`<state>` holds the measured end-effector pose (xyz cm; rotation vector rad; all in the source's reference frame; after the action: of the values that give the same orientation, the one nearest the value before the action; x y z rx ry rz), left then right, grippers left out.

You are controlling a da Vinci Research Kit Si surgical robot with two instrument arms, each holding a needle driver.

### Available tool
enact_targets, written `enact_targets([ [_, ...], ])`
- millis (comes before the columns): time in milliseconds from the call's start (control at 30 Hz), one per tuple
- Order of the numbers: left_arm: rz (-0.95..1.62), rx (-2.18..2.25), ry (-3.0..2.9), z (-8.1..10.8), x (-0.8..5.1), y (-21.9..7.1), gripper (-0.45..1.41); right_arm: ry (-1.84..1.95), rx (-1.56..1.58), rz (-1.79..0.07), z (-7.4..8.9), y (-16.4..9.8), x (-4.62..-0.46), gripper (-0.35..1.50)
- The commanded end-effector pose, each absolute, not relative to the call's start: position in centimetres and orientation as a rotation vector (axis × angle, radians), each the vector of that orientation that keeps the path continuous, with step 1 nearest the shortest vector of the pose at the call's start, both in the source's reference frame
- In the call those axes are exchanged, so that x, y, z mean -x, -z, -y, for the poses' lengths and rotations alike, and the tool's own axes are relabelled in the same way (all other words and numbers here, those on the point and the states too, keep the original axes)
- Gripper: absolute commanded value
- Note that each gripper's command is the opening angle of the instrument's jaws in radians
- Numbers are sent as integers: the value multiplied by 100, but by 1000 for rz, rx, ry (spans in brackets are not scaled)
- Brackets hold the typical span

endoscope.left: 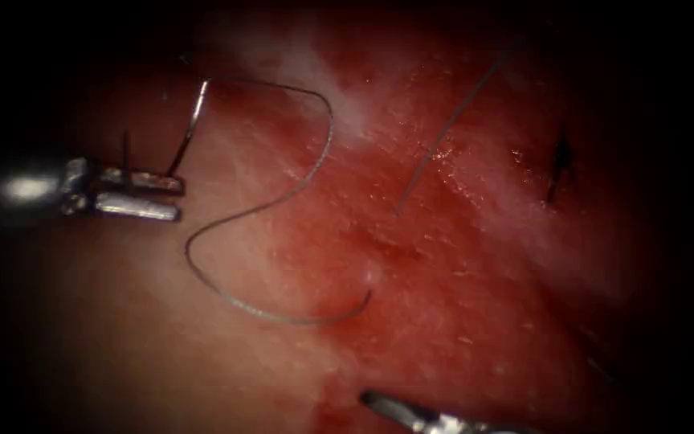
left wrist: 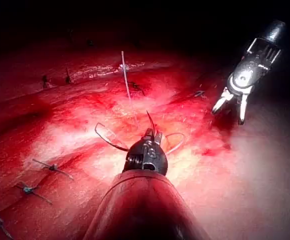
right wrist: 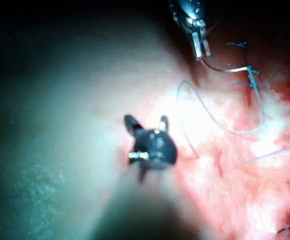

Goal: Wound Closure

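Red, wet tissue (endoscope.left: 459,321): left tool (endoscope.left: 142,195) clamps the needle (endoscope.left: 189,133) near its tip, thread (endoscope.left: 283,217) looping; right tool (endoscope.left: 379,402) fingers apart, empty

Dim, vignetted views with a bright pool of light at the middle of each

In the endoscope view the edges fall to black; the tissue (endoscope.left: 459,265) glistens with small wet highlights, and glare burns out the left end effector (endoscope.left: 142,193) at its base. The left wrist view shows a hot white patch on the tissue beside its shaft. In the right wrist view the right end effector (right wrist: 147,125) is blurred, and its shaft is a soft dark shape.
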<state>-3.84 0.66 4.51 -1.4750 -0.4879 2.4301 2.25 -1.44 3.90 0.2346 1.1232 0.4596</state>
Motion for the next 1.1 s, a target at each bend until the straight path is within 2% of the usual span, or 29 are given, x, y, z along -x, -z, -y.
enact_targets([
  [33, 487, 1481, -2435, -64, 389, -457, -45, -463, -228, -1119, 137, -401, -220, 94],
  [267, 484, 1481, -2437, -64, 390, -461, -45, -481, -181, -1094, 117, -425, -200, 79],
  [367, 482, 1480, -2437, -64, 391, -461, -45, -474, -155, -1091, 110, -440, -208, 74],
  [567, 481, 1480, -2438, -63, 391, -462, -45, -399, -109, -1046, 99, -468, -235, 76],
  [633, 482, 1481, -2438, -62, 390, -462, -45, -364, -92, -1013, 97, -483, -241, 59],
  [667, 482, 1481, -2438, -62, 390, -462, -45, -364, -92, -1013, 97, -483, -241, 59],
  [733, 482, 1481, -2438, -62, 389, -462, -45, -352, -79, -1008, 95, -492, -241, 47],
  [933, 481, 1480, -2438, -62, 391, -462, -45, -324, -64, -987, 96, -511, -243, 52],
  [1067, 481, 1480, -2438, -62, 390, -462, -45, -309, -66, -973, 99, -518, -248, 52],
  [1100, 481, 1480, -2438, -62, 390, -462, -45, -310, -64, -972, 99, -519, -249, 47],
])
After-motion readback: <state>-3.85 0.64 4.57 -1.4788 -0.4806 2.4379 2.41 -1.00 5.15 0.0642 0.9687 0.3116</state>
